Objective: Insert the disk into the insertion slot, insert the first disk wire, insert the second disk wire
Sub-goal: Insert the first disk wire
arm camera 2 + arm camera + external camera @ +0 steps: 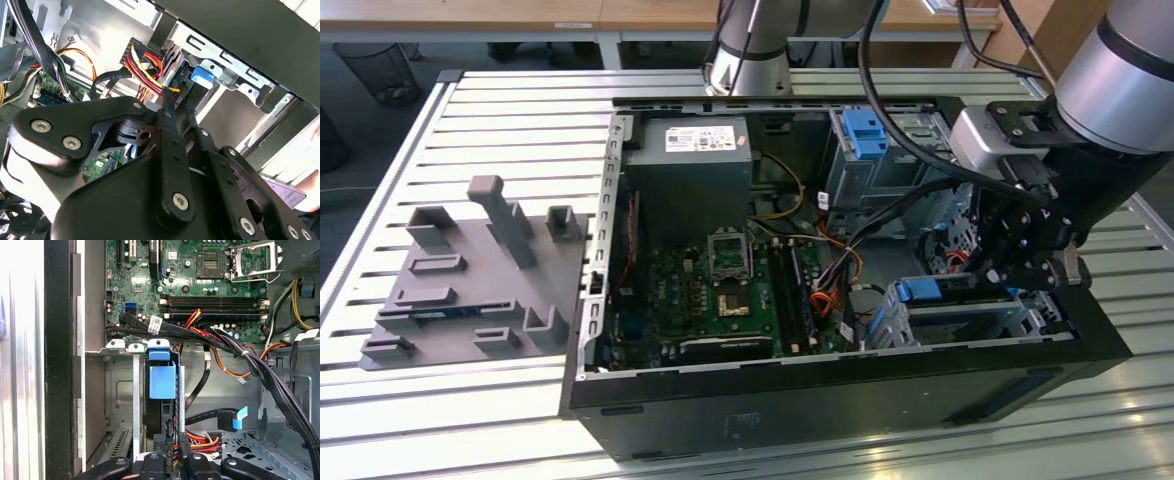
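Note:
The disk [921, 291], in its bright blue carrier, sits inside the insertion slot [974, 322], the perforated silver cage at the case's near corner on the exterior view's right. The first wrist view shows the disk [162, 377] edge-on between the slot's walls [120, 385]. My gripper [1003, 274] hangs just behind the cage. In both wrist views the gripper [175, 102] [176, 454] is part open around a black plug with red, yellow and black strands, a disk wire [200, 441]. The plug is close to the rear edge of the disk [204, 75]. Whether it is seated is hidden.
A second black cable with a blue tab [232, 419] lies loose beside the slot. Wire bundles [235, 352] cross above the cage. A taller bay with a blue bracket [865, 130], the power supply [691, 170] and the motherboard [720, 290] occupy the case. A grey fixture [467, 280] rests on the slatted table.

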You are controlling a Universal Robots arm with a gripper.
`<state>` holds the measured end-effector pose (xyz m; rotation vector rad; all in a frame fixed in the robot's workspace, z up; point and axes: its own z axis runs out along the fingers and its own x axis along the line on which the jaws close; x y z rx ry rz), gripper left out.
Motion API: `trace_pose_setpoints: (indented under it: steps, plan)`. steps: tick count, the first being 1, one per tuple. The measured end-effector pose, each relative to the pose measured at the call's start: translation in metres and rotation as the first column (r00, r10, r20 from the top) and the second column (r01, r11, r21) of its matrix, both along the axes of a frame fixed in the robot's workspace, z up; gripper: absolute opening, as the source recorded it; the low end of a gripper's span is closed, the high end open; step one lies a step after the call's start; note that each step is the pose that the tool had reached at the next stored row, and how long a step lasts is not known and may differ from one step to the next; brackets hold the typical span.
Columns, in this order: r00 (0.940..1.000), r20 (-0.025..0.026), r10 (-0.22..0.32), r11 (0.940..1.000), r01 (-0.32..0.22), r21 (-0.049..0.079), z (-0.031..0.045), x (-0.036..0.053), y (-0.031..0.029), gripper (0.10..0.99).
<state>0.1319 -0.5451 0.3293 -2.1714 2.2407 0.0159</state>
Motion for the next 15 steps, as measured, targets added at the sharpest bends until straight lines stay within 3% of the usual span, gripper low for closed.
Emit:
trace_pose_setpoints:
  steps: [10,12,15]
  plan:
    - [1.0,-0.0014,0.0,1.0,0.0,0.0,0.0096,0.0001,0.0,0.227]
    - [1.0,-0.0034,0.0,1.0,0.0,0.0,0.0107,0.0005,0.0,0.106]
    - [1.0,-0.004,0.0,1.0,0.0,0.0,0.0116,0.0004,0.0,0.106]
